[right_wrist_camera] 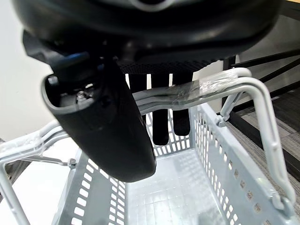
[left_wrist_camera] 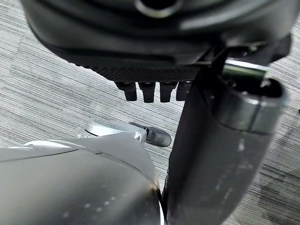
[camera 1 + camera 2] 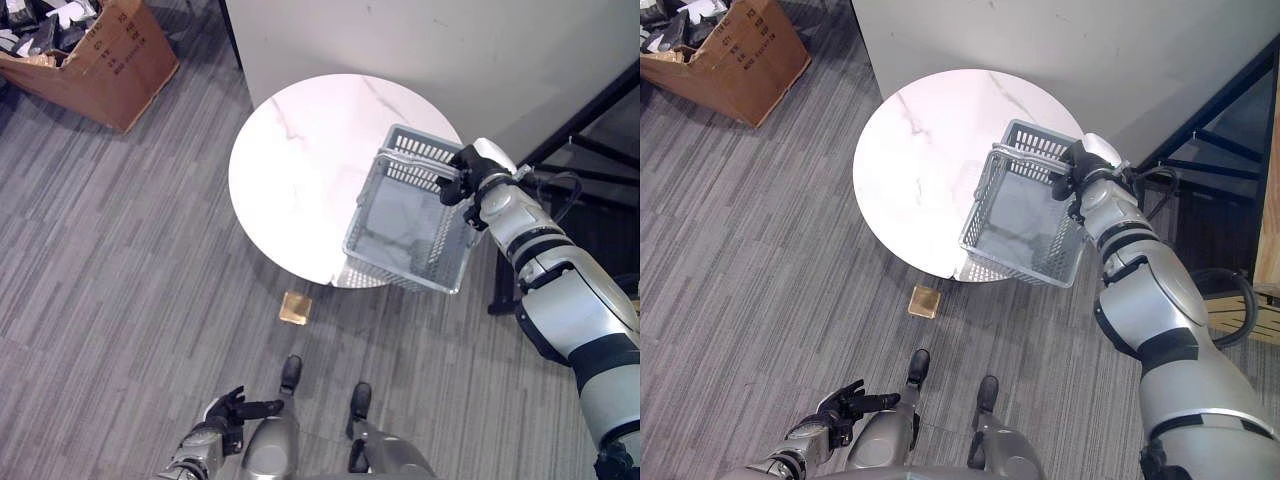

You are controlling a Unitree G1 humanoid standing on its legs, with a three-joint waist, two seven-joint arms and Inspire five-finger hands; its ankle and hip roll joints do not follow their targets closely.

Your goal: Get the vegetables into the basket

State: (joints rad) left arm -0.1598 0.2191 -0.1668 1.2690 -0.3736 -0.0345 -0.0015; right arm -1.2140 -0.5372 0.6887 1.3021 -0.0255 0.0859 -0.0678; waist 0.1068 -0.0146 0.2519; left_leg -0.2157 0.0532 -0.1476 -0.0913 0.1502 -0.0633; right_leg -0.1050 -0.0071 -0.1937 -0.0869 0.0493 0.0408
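Where the round white worktop (image 3: 300,170) meets its rim at about four o'clock, the grey slatted basket (image 3: 405,225) hangs tilted, its near corner out past the edge over the carpet, its inside bare of contents; the basket's wire handles (image 1: 220,86), taped together, run beneath the right robot hand (image 3: 462,172), whose fingers (image 1: 161,119) curl down over them with the thumb in front, so that this robot hand is clamped on the handles at the basket's two o'clock corner; the marbled worktop surface shows through the basket's perforated side. On the grey striped carpet (image 3: 120,280), just beyond the worktop's six o'clock edge, lies a small tan square object (image 3: 295,307), apart from worktop and basket alike; what it is cannot be told. At ten o'clock of the scene, well apart from the worktop, stands an opened cardboard box (image 3: 110,50) holding dark items. The left robot hand (image 3: 228,409) hangs low at seven o'clock, above the carpet, fingers (image 2: 149,90) loosely extended and holding nothing. A pale wall (image 3: 430,45) backs the worktop at twelve o'clock; dark metal framing (image 3: 590,130) stands at three o'clock.
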